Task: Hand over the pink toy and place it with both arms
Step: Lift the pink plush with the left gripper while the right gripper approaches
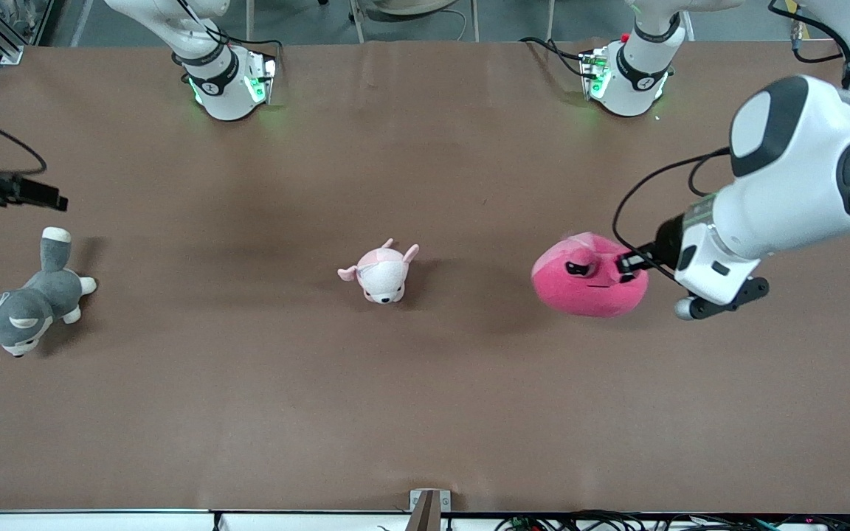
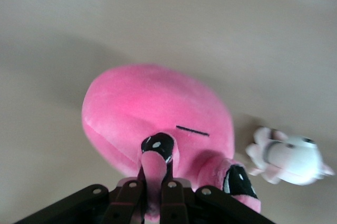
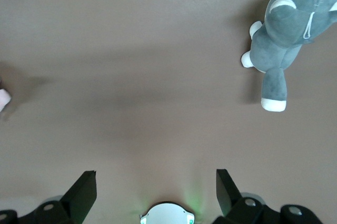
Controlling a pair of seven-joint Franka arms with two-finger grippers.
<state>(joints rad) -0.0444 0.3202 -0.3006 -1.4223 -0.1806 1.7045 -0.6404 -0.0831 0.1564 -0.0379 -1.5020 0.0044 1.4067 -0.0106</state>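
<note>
Farther from the front camera than the arms and toys lies the brown table [image 1: 425, 413], and everything else rests on it or hangs over it.

Largest of what works here, the left arm [image 1: 801, 177] reaches in from its own end of the table. Its left gripper [image 1: 628, 263] has its jaws clamped on a fold of the pink toy [image 1: 589, 276], pinching the plush beside one droopy black eye; in the left wrist view the fingers [image 2: 129, 199] squeeze a ridge of pink fabric between them, with the rest of the pink toy [image 2: 152, 108] bulging out past the fingertips.

At the table's other end the right gripper [image 3: 156, 182] waits above the cloth, jaws standing wide apart with nothing between them.

Close by those open jaws lies a grey plush dog [image 1: 23, 306]. Smallest, a pale pink-and-white puppy plush [image 1: 381, 274] sits between the two grippers, apart from the pink toy.
</note>
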